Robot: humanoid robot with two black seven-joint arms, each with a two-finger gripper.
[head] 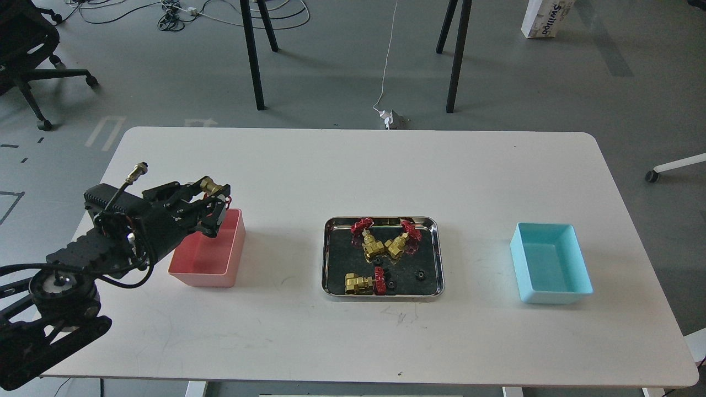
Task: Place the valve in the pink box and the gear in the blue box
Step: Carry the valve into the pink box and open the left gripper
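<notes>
My left gripper [212,201] is shut on a brass valve [210,186] with a red handwheel and holds it above the far edge of the pink box [208,249]. The steel tray [382,257] at the table's middle holds three more valves: one at the back left [368,238], one at the back right [401,239], one lying at the front [362,282]. Tiny black gears [420,274] lie in the tray's front part. The blue box [550,262] stands empty at the right. My right gripper is out of view.
The white table [353,176] carries only the two boxes and the tray. Beyond its far edge are black stand legs [252,55], cables and an office chair [27,49] on the grey floor.
</notes>
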